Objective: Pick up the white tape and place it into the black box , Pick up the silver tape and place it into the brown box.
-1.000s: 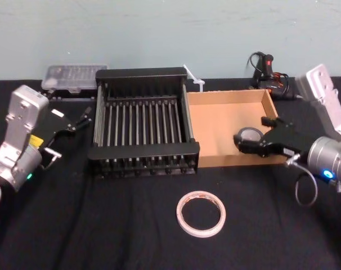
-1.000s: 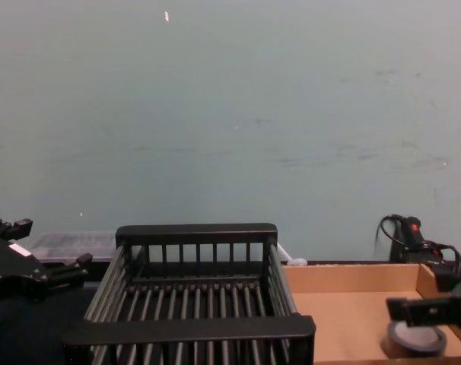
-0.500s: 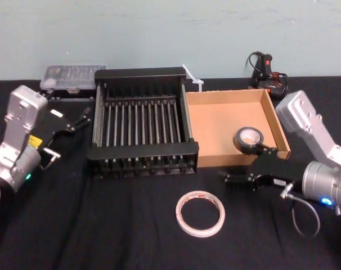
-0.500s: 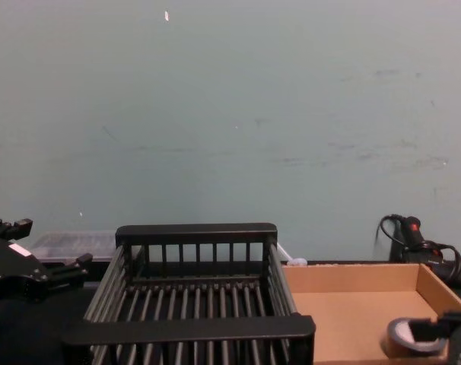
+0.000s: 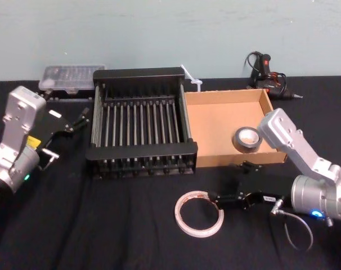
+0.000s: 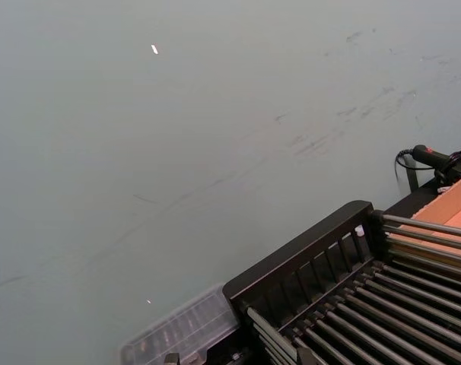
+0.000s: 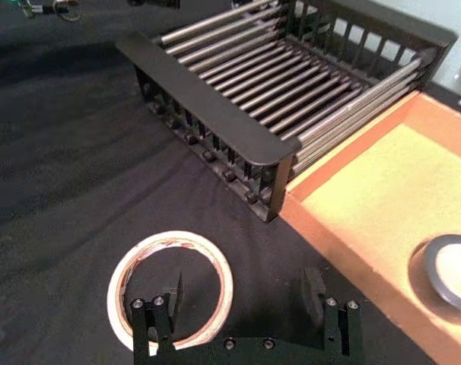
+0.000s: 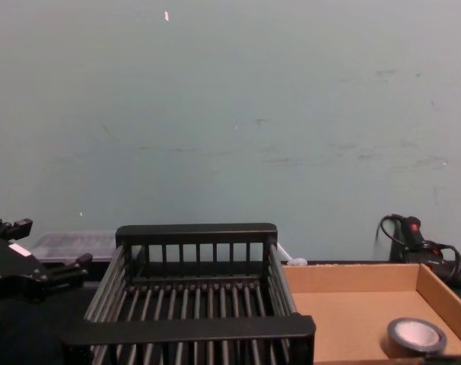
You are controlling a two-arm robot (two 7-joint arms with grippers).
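White tape [image 5: 200, 233], flat red-printed ring, right gripper [image 7: 243, 293] jaws wide at its edge, left gripper [image 5: 69, 135] jaws spread.

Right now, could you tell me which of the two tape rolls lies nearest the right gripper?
The white roll on the black cloth: the open right gripper is right at it. The grey roll lies farther off, inside the cardboard tray.
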